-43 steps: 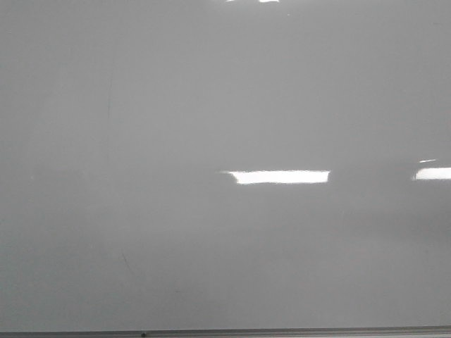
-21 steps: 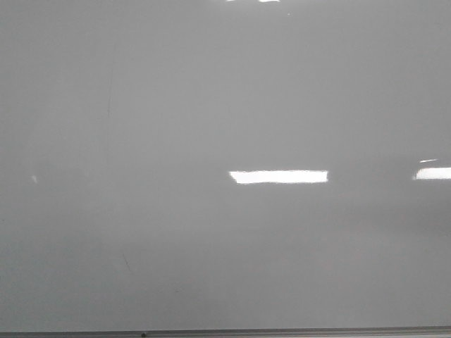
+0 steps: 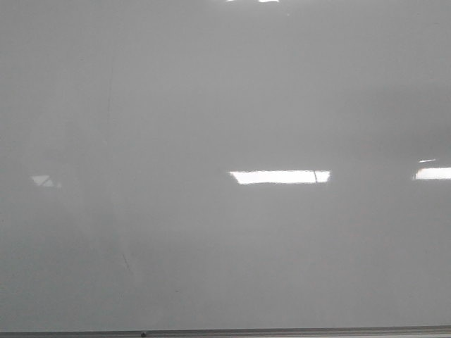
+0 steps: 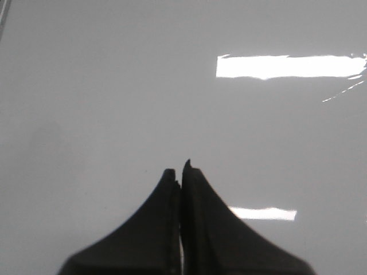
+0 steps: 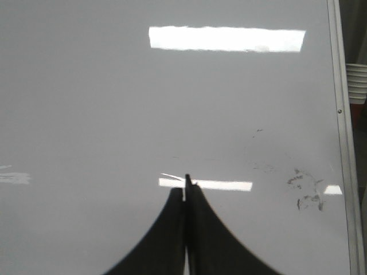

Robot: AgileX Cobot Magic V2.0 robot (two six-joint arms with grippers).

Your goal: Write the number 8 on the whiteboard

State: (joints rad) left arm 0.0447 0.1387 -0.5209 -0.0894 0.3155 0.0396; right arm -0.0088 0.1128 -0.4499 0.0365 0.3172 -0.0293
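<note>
The front view is filled by the whiteboard (image 3: 211,98), a glossy pale grey surface bounded by a thin grey frame edge (image 3: 282,332) along the bottom. Bright rectangular light reflections (image 3: 280,177) are seen on it, and faint thin grey scratch marks (image 3: 108,98) are visible toward the left. No drawn figure can be made out on the board in any view, so the number 8 is not seen to be written.

In the left wrist view, the left gripper (image 4: 182,175) is shown clenched, its dark fingers pressed together with nothing visibly held, above the board surface. In the right wrist view, the right gripper (image 5: 186,186) is likewise closed tight on nothing visible. Dark smudges (image 5: 304,192) are seen near the frame there.
</note>
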